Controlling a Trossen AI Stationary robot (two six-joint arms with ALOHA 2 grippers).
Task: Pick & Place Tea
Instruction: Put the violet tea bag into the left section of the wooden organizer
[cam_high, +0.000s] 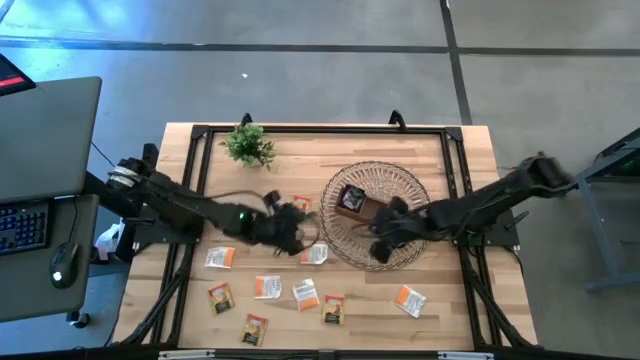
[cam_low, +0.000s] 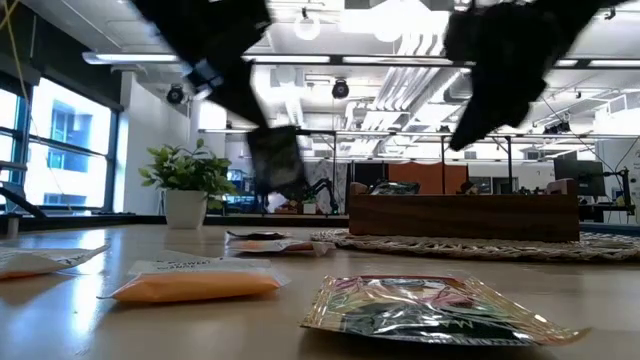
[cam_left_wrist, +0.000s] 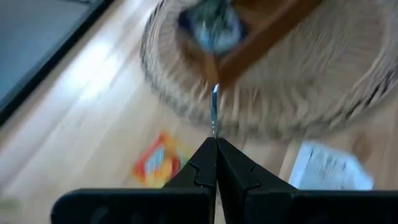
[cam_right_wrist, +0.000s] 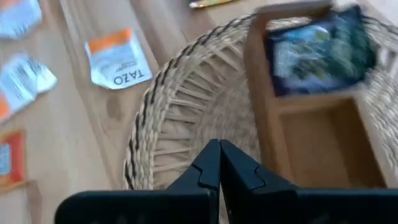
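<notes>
My left gripper (cam_left_wrist: 215, 146) is pinched shut on a tea packet (cam_left_wrist: 214, 109), which I see edge-on as a thin sliver rising from my closed fingers. In the low view that packet (cam_low: 275, 165) hangs dark and raised clear of the table. I hold it just beside the rim of the wicker basket (cam_high: 345, 180), on the side toward the loose packets.

My right gripper (cam_right_wrist: 219, 149) is closed with nothing between its fingers, hovering over the basket's woven floor near the rim. Inside the basket sits a brown wooden tray (cam_right_wrist: 311, 140), and one dark packet (cam_right_wrist: 320, 50) already lies in an end compartment; the next compartment shows bare wood.

Outward, other packets lie flat and scattered on the pale wood table (cam_high: 450, 310): a white one with an orange band (cam_right_wrist: 117, 59) close to the basket, orange and white ones (cam_high: 268, 287) farther toward the front edge. A small green plant (cam_high: 249, 145) stands at the back corner, well apart.
</notes>
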